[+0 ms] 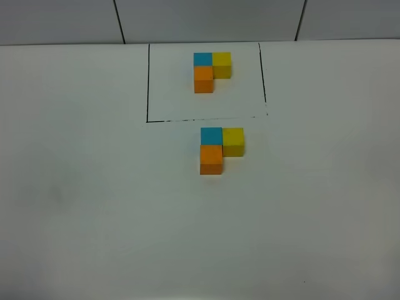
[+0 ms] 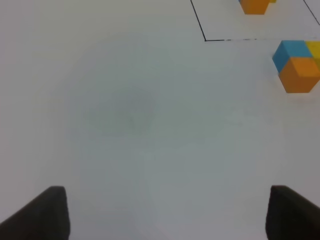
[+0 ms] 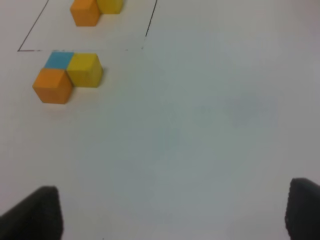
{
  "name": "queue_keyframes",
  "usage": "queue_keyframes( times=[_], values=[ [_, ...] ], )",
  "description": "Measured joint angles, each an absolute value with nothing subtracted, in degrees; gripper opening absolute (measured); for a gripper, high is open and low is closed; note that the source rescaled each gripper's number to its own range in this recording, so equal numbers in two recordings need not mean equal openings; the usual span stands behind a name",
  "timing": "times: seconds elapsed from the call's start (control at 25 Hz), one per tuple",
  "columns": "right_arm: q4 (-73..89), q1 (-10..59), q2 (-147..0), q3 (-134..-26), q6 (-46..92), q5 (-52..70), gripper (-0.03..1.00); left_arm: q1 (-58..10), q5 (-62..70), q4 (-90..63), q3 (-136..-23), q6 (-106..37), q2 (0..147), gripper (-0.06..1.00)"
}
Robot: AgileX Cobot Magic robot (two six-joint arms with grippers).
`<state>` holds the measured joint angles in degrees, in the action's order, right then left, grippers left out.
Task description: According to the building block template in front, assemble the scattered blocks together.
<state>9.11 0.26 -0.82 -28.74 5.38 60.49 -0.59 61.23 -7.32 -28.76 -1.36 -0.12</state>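
My blocks (image 1: 221, 149) sit joined, copying the template (image 1: 211, 71); both claws (image 2: 160, 210) (image 3: 170, 212) wide, holding nothing.

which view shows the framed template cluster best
The exterior high view: the building block template sits whole inside its black outline. The left wrist view catches only its orange cube and slivers of blue and yellow at the frame's edge; the right wrist view crops its orange and yellow cubes.
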Motion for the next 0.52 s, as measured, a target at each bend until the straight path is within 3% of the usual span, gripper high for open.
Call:
queue_keyframes(
  times=[0.52],
  values=[
    [9.1,0.3,-0.8,-28.7,5.3,60.5,0.75,-0.6,61.2,-7.3,-28.8,-1.4,-0.1,0.68]
  ],
)
